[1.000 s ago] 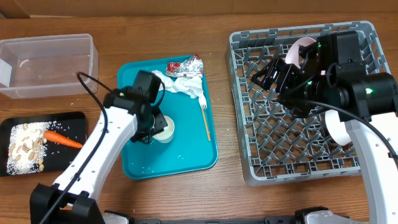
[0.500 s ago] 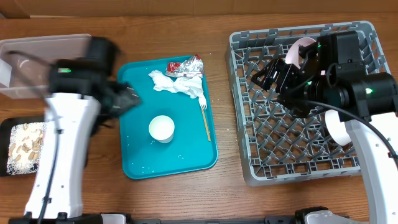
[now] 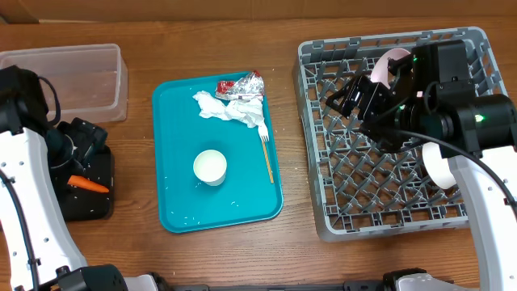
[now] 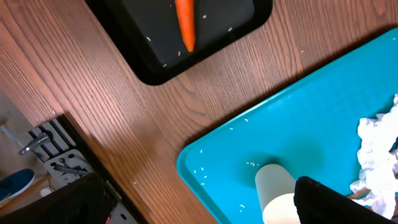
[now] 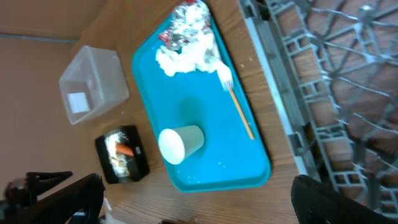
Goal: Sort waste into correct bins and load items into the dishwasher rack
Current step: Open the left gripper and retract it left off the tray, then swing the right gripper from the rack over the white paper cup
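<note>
Observe left gripper (image 3: 81, 141) jaws wide and empty by carrot (image 3: 87, 184) in black tray (image 3: 95, 208) at 9 o'clock, right gripper (image 3: 346, 95) jaws wide over dishwasher rack (image 3: 388, 202) at 3 o'clock, white cup (image 3: 210, 167) on central teal tray (image 3: 178, 121).

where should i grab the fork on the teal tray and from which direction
Take the fork by its yellow handle, around mid-length, coming straight down from above with the jaws set across the handle. It lies flat on the teal tray, so a top approach looks best. Its white tined end sits right by the crumpled napkins, while the handle has bare tray on both sides.
</note>
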Robot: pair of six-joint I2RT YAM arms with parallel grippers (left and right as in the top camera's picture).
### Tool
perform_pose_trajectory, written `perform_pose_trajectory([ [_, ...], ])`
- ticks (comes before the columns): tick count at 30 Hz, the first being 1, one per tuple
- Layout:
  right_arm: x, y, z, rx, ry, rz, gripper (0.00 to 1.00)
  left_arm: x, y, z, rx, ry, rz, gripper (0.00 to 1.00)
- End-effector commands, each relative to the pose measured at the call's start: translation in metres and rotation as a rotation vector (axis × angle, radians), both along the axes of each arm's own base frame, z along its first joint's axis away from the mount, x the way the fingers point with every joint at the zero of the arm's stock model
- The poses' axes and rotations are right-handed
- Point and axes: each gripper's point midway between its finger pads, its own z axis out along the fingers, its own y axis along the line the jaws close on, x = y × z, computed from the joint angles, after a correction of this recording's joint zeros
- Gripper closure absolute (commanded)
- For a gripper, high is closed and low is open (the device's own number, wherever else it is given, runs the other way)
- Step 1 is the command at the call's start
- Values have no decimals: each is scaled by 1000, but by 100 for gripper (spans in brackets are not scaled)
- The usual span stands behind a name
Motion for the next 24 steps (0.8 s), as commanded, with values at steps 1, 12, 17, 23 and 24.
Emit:
perform_pose_trajectory([
  [1, 1, 13, 13, 71, -26, 32, 0, -2, 4, 0, 19, 6, 6, 0],
  [12, -7, 78, -41, -226, 25, 64, 1, -8, 25, -3, -46, -28, 193, 0],
  [17, -13, 136, -88, -313, 52, 185, 1, -23, 34, -3, -16, 21, 223, 0],
  [23, -23, 193, -151, -381, 99, 270, 3, -34, 52, -2, 94, 74, 228, 0],
  [24, -24, 198, -157, -387, 102, 280, 4, -34, 52, -2, 94, 74, 228, 0],
])
